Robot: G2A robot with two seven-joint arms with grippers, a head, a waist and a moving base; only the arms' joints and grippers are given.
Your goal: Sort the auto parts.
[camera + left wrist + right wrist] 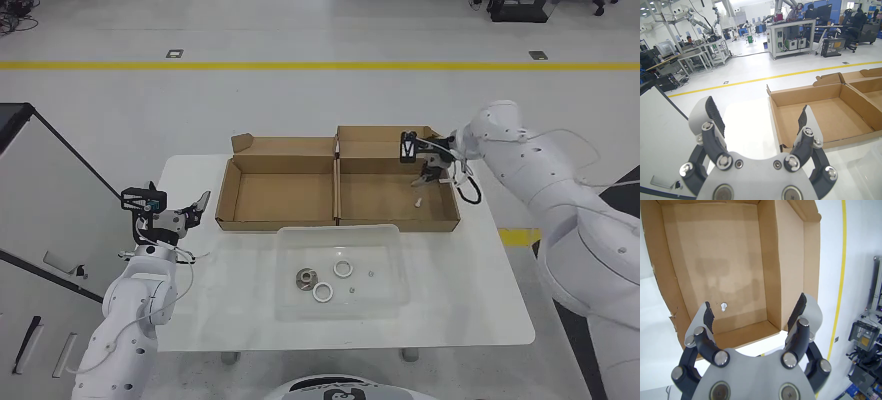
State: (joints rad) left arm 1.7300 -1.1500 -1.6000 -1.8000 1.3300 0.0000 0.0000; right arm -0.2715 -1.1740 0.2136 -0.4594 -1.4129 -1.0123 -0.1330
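The right gripper (755, 301) hangs over the box (715, 256) at one o'clock, jaws wide, empty; what looks like a bolt (723, 306) lies inside. The left gripper (758, 104), at nine o'clock, gapes empty too.

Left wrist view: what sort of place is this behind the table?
Probably a robotics lab or workshop floor: other robot arms across the room, an equipment cabinet, and a yellow floor line.
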